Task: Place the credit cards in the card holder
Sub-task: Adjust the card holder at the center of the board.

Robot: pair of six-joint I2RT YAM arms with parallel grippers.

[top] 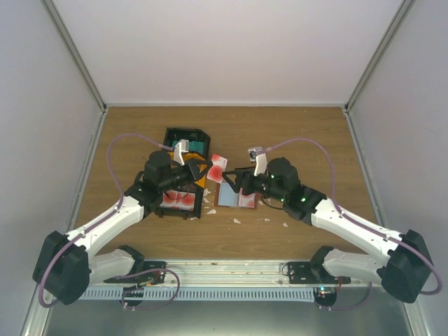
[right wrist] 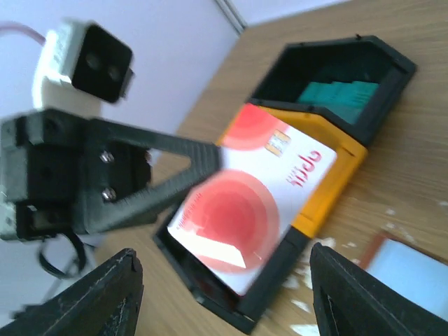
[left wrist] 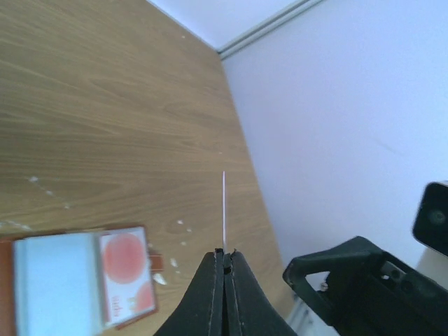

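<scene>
My left gripper (top: pixel 204 171) is shut on a red-and-white credit card (top: pixel 218 168) and holds it above the table, next to the bins. In the left wrist view the card (left wrist: pixel 223 210) stands edge-on between the closed fingers (left wrist: pixel 224 253). The card holder (top: pixel 232 196) lies open on the table with a pale pocket and a red-and-white card (top: pixel 246 201) in it; it also shows in the left wrist view (left wrist: pixel 52 280). My right gripper (top: pixel 234 180) is open and empty, over the holder's left edge. In the right wrist view (right wrist: pixel 224 294) it faces the held card (right wrist: pixel 255 189).
A black bin with teal cards (top: pixel 187 143) stands at the back. A yellow bin (right wrist: pixel 336 175) and a black bin with red-and-white cards (top: pixel 178 201) stand left of the holder. Small white scraps (top: pixel 236 220) lie on the wooden table. Walls enclose three sides.
</scene>
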